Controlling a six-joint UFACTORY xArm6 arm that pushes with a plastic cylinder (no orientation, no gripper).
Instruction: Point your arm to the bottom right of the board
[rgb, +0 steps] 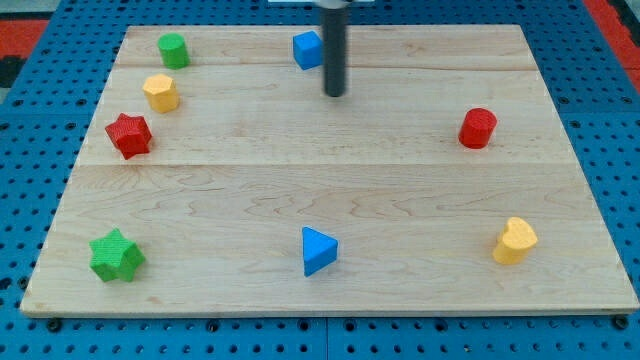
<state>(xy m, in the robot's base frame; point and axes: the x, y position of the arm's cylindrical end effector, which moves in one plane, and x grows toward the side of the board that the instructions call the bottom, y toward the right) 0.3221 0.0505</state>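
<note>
Near the top edge of the wooden board (420, 190), a little right of its middle, my tip (335, 95) rests on the wood. The dark rod stands close to upright and runs up out of the view's top. It is a bare rod end and holds nothing. The blue cube (307, 50) sits just beside the rod on the view's left, partly hidden behind it; whether they touch I cannot tell.

Toward the top left corner lie the green cylinder (173, 50) and, below it, the yellow hexagonal block (160, 93), both well apart from my tip. The red star-shaped block (129, 134) sits near the left edge. The green star-shaped block (116, 256) occupies the bottom left corner.

Along the bottom edge, near its middle, sits the blue triangular block (318, 250). The red cylinder (478, 128) stands close to the right edge, about level with the red star. The yellow heart-shaped block (515, 241) lies in the bottom right corner area, the part of the board the task names, well apart from my tip.

Between my tip and that corner the wood is open, with the red cylinder off to one side of the diagonal and the blue triangular block off to the other.
</note>
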